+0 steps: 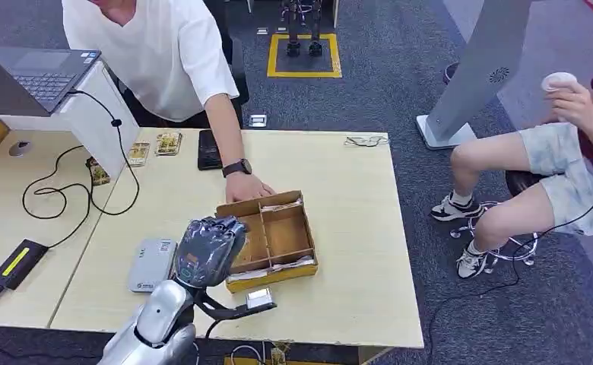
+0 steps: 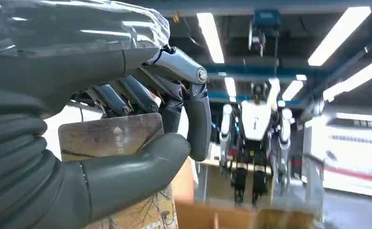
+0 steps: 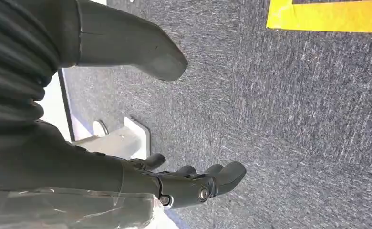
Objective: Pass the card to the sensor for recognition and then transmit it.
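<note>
My left hand [image 1: 206,249] is raised above the table's near side, between the grey-white card sensor [image 1: 150,265] and the cardboard box [image 1: 267,240]. In the left wrist view it [image 2: 141,119] pinches a brown card [image 2: 110,136] with white print between the thumb and the curled fingers. The box has several compartments, with cards lying along its edges. A person's hand [image 1: 246,186] rests on the box's far corner. My right hand [image 3: 141,176] hangs over grey carpet, its fingers apart and holding nothing.
A black device [image 1: 17,262] with a cable lies at the left. A laptop [image 1: 39,72] stands on a white riser at the far left. Loose cards [image 1: 168,143] and a black object [image 1: 208,150] lie near the far edge. A second person sits to the right.
</note>
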